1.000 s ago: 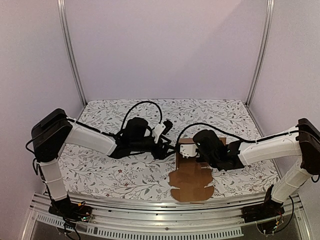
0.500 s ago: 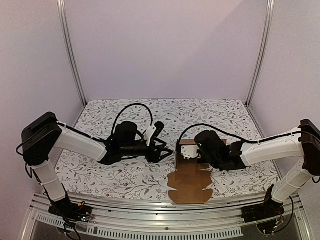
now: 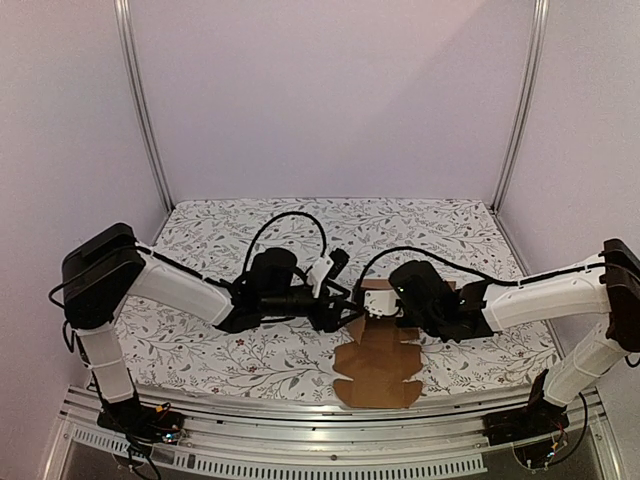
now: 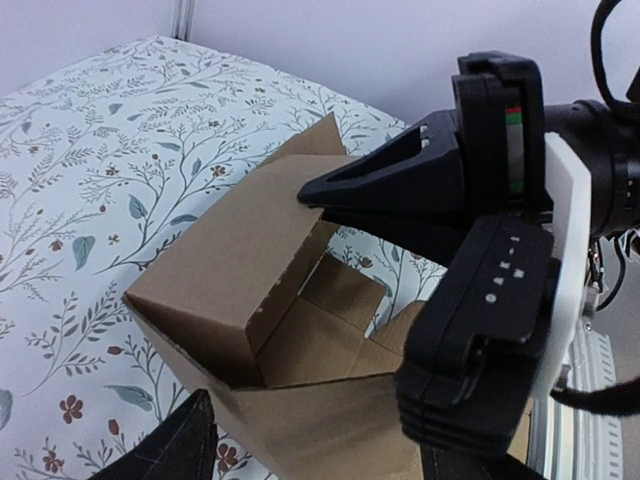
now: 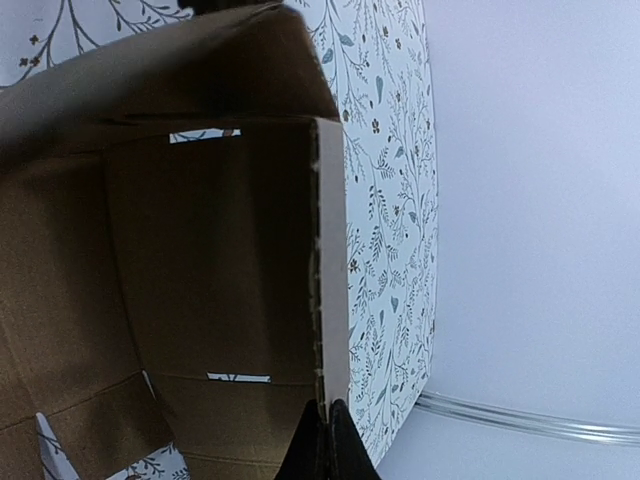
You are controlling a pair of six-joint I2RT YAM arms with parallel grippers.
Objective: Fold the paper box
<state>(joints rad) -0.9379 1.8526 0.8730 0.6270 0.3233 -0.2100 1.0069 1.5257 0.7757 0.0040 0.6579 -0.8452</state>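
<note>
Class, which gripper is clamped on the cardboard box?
The right gripper: shut on a wall of the paper box; the left gripper is open.

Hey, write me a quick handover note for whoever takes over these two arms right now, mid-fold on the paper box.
Right claw: shut, pinching the edge of a raised wall of the paper box.
Left claw: open, at the box's left side, gripping nothing.
Box: mid-table between the arms, towards the front edge.
Done: the far part stands up as walls.
Left: the near flaps lie flat; fold them up and close the box.
</note>
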